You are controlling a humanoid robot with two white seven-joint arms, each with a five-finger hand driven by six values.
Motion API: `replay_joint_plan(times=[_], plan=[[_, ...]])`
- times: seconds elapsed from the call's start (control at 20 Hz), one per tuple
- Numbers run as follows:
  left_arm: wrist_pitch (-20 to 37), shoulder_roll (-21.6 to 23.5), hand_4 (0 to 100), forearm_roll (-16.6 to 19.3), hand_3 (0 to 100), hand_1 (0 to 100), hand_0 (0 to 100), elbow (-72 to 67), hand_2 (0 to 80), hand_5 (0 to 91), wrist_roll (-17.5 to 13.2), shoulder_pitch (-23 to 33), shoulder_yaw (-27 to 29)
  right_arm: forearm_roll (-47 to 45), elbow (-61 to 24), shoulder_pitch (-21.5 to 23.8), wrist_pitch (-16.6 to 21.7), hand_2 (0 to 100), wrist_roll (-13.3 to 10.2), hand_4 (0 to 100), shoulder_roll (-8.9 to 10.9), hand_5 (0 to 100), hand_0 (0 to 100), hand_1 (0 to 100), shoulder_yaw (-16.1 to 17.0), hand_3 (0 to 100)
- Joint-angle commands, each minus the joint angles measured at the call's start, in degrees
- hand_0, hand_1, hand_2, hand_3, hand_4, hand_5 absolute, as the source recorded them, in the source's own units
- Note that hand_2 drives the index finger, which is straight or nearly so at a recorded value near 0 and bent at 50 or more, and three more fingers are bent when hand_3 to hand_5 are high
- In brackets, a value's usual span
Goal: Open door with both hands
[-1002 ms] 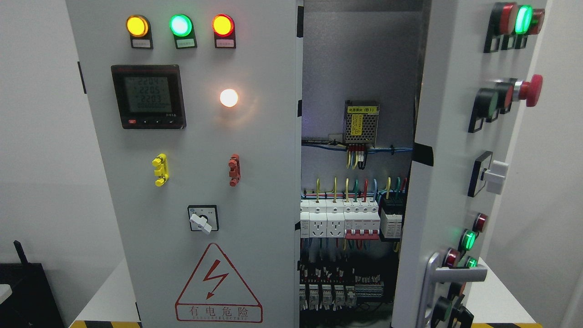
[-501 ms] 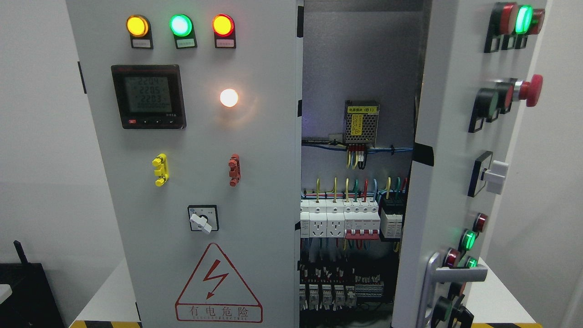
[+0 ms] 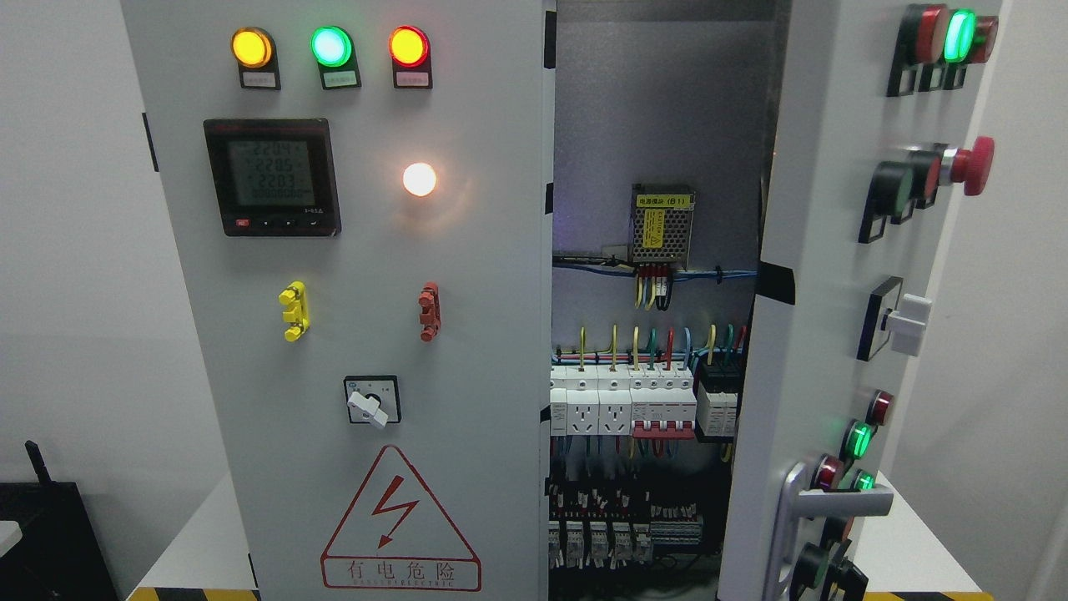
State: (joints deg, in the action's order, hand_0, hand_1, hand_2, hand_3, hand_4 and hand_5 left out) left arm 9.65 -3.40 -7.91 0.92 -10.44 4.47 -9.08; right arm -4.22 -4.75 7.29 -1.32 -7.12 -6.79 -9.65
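A grey electrical cabinet fills the head view. Its right door (image 3: 826, 275) stands swung open toward me, seen nearly edge-on, with a silver lever handle (image 3: 822, 505) low on it. The left door (image 3: 367, 250) is closed flat and carries four lamps, a black meter (image 3: 272, 177) and a rotary switch (image 3: 372, 401). Between the doors the interior (image 3: 659, 125) shows, with white breakers (image 3: 622, 405) and coloured wires. Neither of my hands or arms appears anywhere in the picture.
The open door carries protruding buttons, including a red mushroom stop (image 3: 972, 164) and a white knob (image 3: 905, 324). The cabinet stands on a white base (image 3: 196, 547) with a yellow-black striped front edge. A black object (image 3: 46, 534) sits at lower left.
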Motion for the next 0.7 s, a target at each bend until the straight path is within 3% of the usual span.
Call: replay_joint_plan(times=[0.0,0.2,0.35,0.45,0.65], plan=[[1.4,0.6,0,-0.3,0,39,12,15.0,0.0,0.0,-0.1,1.3,0.4,0.0,0.0,0.0,0.0,0,0.0,0,0.02,0,12,39,0.0,0],[1.4,5.8,0,-4.8,0,39,12,43.2,0.0,0.0,-0.3,10.2,7.5,0.0,0.0,0.0,0.0,0,0.0,0,0.02,0,12,39,0.0,0],[1.6,9.2,0,-11.0,0,39,12,65.4,0.0,0.0,-0.6,18.2,13.0,0.0,0.0,0.0,0.0,0,0.0,0,0.02,0,12,39,0.0,0],[1.8,13.5,0,-17.9,0,39,12,79.3,0.0,0.0,-0.6,23.5,15.3,0.0,0.0,0.0,0.0,0,0.0,0,0.02,0,12,39,0.1,0],[5.4,30.0,0,-36.9,0,39,12,93.3,0.0,0.0,-0.6,29.1,19.5,0.0,0.0,0.0,0.0,0,0.0,0,0.02,0,12,39,0.0,0]])
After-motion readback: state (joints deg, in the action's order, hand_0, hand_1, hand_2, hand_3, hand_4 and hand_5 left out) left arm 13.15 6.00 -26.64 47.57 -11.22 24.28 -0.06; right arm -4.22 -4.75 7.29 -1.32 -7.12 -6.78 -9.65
